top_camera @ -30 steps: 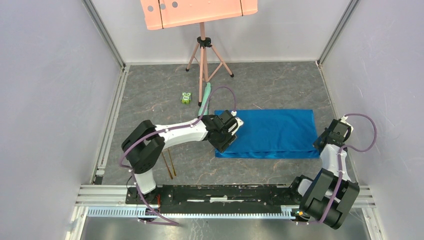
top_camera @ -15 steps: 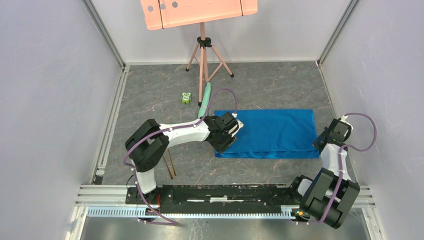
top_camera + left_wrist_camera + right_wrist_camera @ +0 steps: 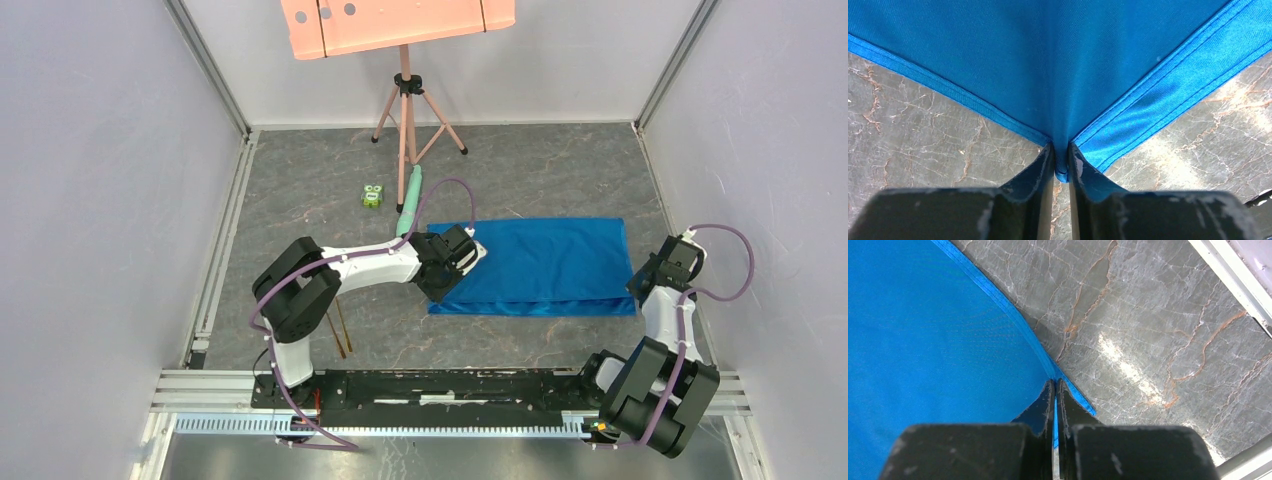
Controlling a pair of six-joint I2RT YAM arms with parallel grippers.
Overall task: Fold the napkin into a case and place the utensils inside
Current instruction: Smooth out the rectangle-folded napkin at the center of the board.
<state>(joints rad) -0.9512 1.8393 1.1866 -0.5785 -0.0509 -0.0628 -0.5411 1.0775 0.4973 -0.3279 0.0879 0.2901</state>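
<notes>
The bright blue napkin (image 3: 545, 265) lies folded into a wide band on the grey marble table. At its left end my left gripper (image 3: 441, 285) is shut on a corner. In the left wrist view that hemmed corner of the napkin (image 3: 1058, 60) is bunched between the left gripper (image 3: 1061, 160). At the right end my right gripper (image 3: 638, 284) is shut on the napkin's edge. In the right wrist view the napkin (image 3: 923, 340) has a thin strip of hem inside the right gripper (image 3: 1055, 390). The gold utensils (image 3: 340, 328) lie by the left arm's base, partly hidden.
A small green toy (image 3: 373, 197) and a pale green tube (image 3: 409, 200) sit behind the napkin's left end. A pink tripod (image 3: 405, 110) carrying a pink board (image 3: 398, 22) stands at the back. Metal rails (image 3: 215, 270) line the table's left side.
The left gripper's jaws have closed onto the napkin's left corner. The left arm drew slightly leftward and the napkin's left end shifted with it. The right arm stayed put.
</notes>
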